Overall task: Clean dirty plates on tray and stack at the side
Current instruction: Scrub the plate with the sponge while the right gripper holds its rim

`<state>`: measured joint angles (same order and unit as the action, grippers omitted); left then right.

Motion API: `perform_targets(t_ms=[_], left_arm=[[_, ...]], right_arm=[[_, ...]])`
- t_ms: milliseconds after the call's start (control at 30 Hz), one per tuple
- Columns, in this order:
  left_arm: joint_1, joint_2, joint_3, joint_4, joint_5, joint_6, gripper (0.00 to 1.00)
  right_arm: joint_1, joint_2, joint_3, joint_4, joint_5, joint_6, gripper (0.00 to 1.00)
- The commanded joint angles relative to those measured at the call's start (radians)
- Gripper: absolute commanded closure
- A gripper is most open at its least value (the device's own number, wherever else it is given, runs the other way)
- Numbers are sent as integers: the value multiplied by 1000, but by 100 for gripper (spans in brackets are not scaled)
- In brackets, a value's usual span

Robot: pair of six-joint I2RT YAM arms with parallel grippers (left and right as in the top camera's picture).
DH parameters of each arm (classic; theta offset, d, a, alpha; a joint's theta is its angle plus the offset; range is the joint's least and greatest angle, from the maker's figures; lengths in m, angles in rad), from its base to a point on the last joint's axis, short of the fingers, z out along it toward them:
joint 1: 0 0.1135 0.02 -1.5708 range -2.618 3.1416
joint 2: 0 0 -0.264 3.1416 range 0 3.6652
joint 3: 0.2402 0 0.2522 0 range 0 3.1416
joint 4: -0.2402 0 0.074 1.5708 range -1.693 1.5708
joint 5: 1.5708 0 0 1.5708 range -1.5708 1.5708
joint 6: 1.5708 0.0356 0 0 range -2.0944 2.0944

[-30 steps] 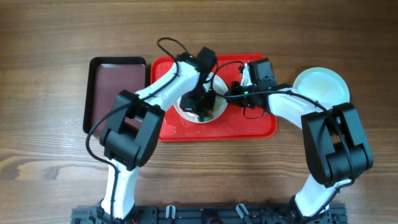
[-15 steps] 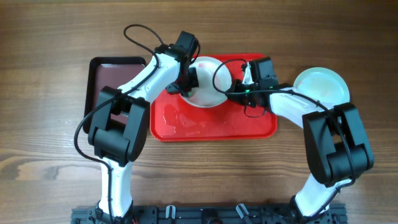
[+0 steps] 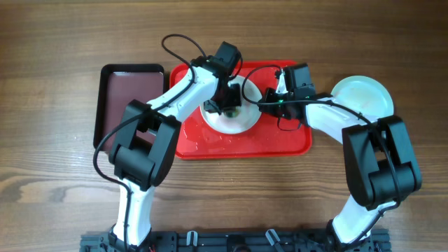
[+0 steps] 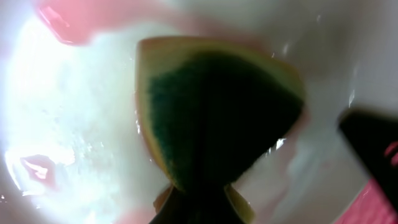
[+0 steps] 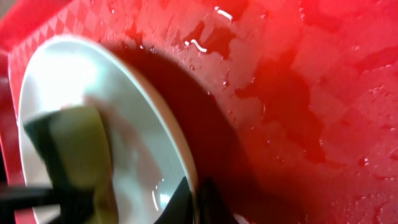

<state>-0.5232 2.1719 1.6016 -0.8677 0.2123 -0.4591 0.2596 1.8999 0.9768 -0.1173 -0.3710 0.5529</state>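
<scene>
The left gripper (image 3: 227,106) pinches a sponge (image 4: 217,112) against a white plate (image 3: 234,127) near the tray's (image 3: 280,140) back edge. The right gripper (image 3: 271,98) clamps that plate's rim and holds it tipped. A pale plate (image 3: 360,94) lies on the desk beyond the tray's right edge, seemingly finished. This one is not yet scrubbed clean or stacked.

I see my left arm (image 3: 183,92) and right arm (image 3: 323,120) as white links between bulky black joint housings, with thin black cables (image 3: 165,45) looping off both wrists.
</scene>
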Motion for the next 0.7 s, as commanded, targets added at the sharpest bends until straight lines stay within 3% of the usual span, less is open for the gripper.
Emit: perform_targets(t_ms=[0,200,267,500,667], left_arm=[[-18,37,-27,-133,34,97,96],[13,37,-27,-206,-334,18,96],[20,37,-27,-190,-391,-21,96],[17,37,-27,35,-401,-79,96],[24,37,-5,190,-309,-103,96]], right_arm=[[12,27,-16,-7,4,-3,96],[12,27,-16,-7,4,-3,96],[12,27,-16,-7,4,-3,96],[12,27,-16,-7,4,-3,96],[12,27,-16,-7,4,-3,95]])
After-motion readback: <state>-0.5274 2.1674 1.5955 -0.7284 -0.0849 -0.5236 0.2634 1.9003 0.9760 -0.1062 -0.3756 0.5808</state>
